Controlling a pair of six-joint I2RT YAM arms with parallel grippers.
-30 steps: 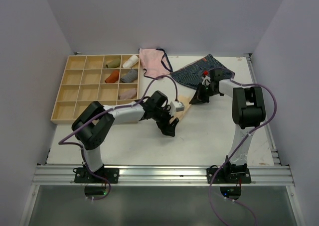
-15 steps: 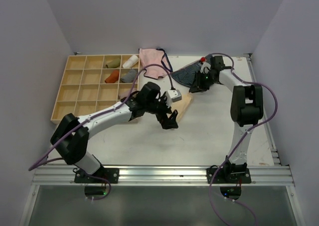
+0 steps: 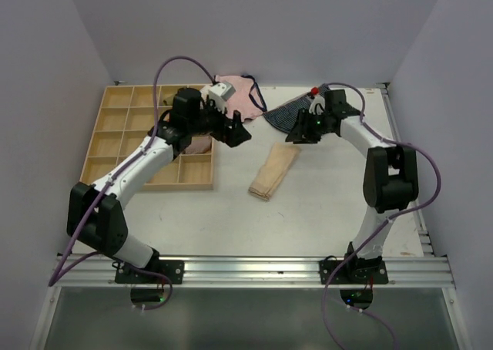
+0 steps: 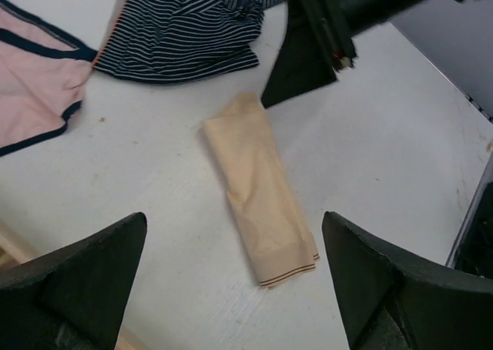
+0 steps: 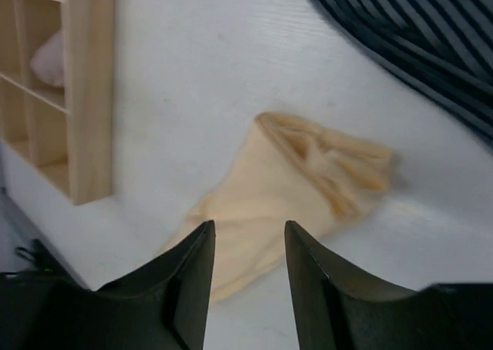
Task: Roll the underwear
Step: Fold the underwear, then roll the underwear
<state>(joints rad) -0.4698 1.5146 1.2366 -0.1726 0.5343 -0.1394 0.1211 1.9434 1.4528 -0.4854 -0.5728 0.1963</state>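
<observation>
The pale peach underwear (image 3: 275,171) lies on the white table as a long folded strip. It also shows in the left wrist view (image 4: 258,188) and the right wrist view (image 5: 285,188). My left gripper (image 3: 240,132) is open and empty. It hovers above the table left of the strip's far end, fingers wide apart (image 4: 233,223). My right gripper (image 3: 295,136) is open and empty just above the strip's far end (image 5: 249,227). Neither gripper touches the cloth.
A navy striped pair (image 3: 296,111) lies behind the right gripper and a pink pair with dark trim (image 3: 235,95) at the back. A wooden compartment tray (image 3: 123,142) with several rolled cloths stands at the left, close under my left arm.
My left arm has lifted off the underwear and swung back and left towards the tray. The right gripper has shifted slightly left. The strip now lies uncovered.
</observation>
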